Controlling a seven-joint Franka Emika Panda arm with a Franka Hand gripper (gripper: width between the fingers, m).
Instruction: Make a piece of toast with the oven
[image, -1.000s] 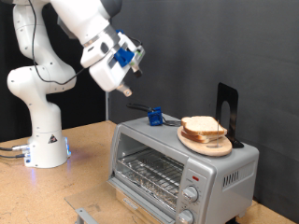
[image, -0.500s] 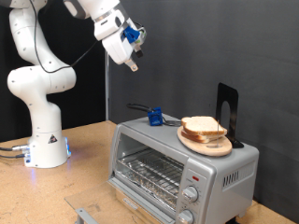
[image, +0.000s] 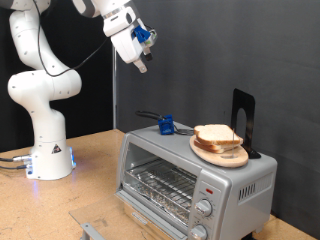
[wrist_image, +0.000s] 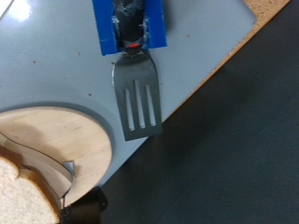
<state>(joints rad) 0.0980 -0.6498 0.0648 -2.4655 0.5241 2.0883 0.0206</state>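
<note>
The silver-grey oven (image: 190, 175) stands at the exterior view's lower right, its glass door open and a bare wire rack behind it. On its top a wooden plate (image: 222, 155) holds a pile of bread slices (image: 217, 136). No single slice lies apart from the pile. My gripper (image: 143, 62) hangs high in the air, above and to the exterior view's left of the oven, with nothing seen in it. The wrist view looks down on the oven top (wrist_image: 56, 65), the plate (wrist_image: 65, 140) and a bread edge (wrist_image: 23, 191); the gripper's fingers do not show clearly there.
A metal spatula with a blue handle (image: 163, 125) lies on the oven top beside the plate; it also shows in the wrist view (wrist_image: 136, 93). A black stand (image: 243, 120) rises behind the plate. The arm's white base (image: 45, 150) stands at the left.
The arm has swung upward; the gripper rose a little, staying high near the exterior view's top. The bread and spatula have not moved.
</note>
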